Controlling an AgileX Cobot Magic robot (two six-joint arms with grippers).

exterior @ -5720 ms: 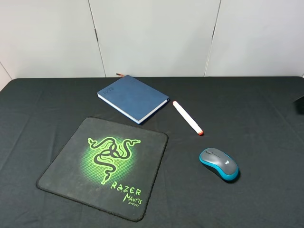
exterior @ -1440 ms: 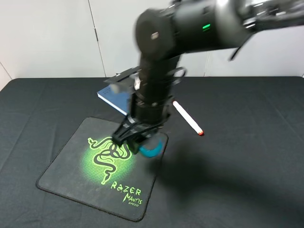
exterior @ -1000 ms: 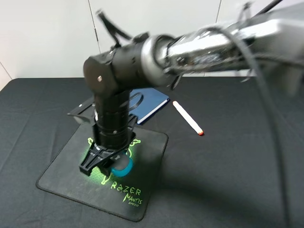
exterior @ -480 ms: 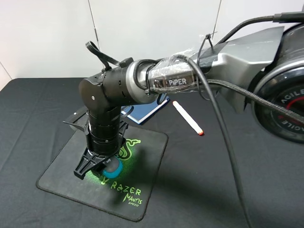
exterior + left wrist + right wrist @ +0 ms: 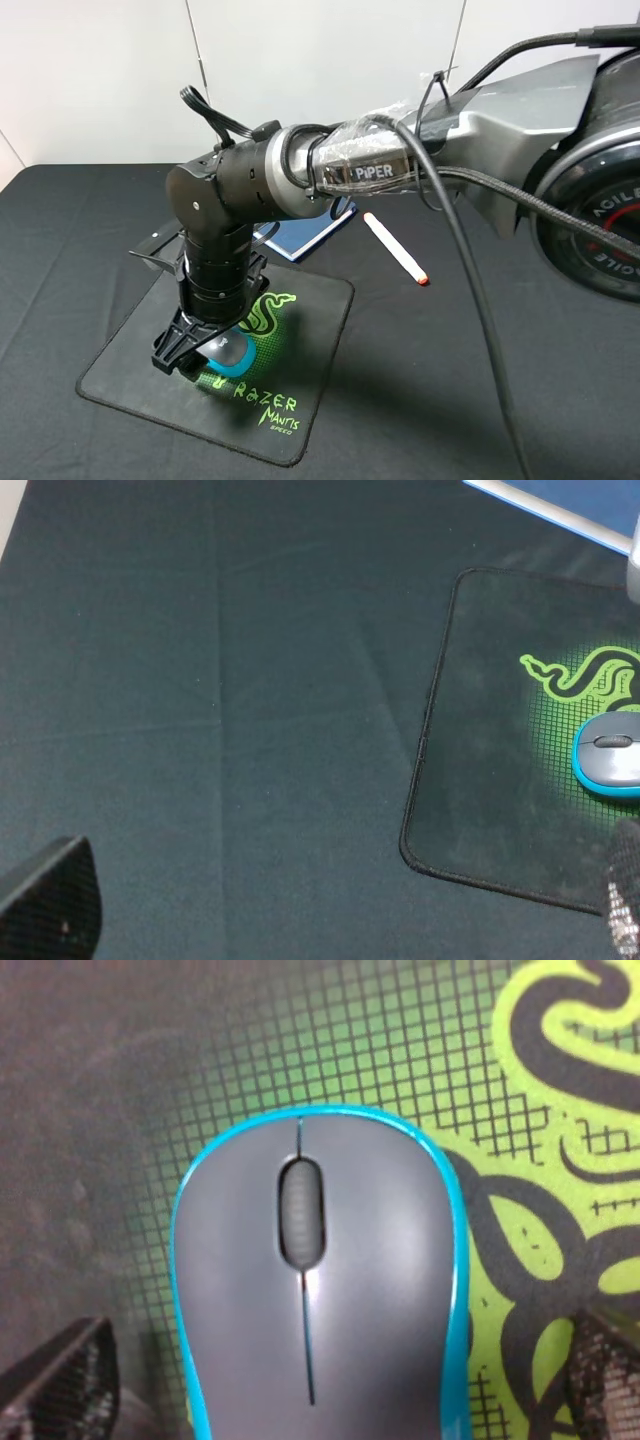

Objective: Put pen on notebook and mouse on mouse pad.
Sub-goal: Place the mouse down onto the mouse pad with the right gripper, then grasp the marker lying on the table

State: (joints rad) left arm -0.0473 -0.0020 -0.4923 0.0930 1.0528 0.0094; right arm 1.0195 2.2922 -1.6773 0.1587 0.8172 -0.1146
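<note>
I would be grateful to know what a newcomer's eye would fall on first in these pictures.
The big black right arm reaches across the middle, its open right gripper straddling the teal-sided mouse on the mouse pad, beside the glowing green snake logo. To the right, the white pen lies on the black cloth, next to the notebook and not on it.

exterior: high, frontal | left wrist: far | right wrist: close | shared: mouse (image 5: 318, 1290)
</note>
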